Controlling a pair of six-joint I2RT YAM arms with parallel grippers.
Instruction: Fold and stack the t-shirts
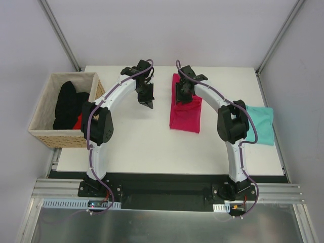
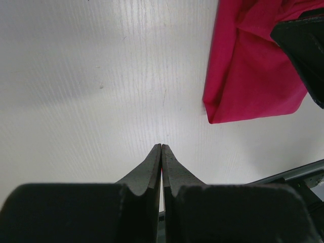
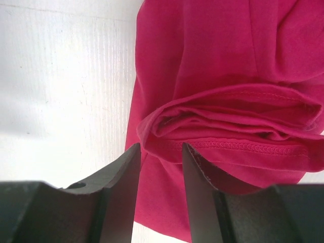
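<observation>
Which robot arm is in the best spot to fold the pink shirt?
Right. The right gripper sits at a bunched fold of the pink shirt; the left gripper is shut over the table beside it.

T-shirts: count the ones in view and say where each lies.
2. The pink t-shirt lies folded on the table, centre-far; the teal t-shirt lies at its right edge, partly behind the right arm. More could be hidden in the basket at left.
</observation>
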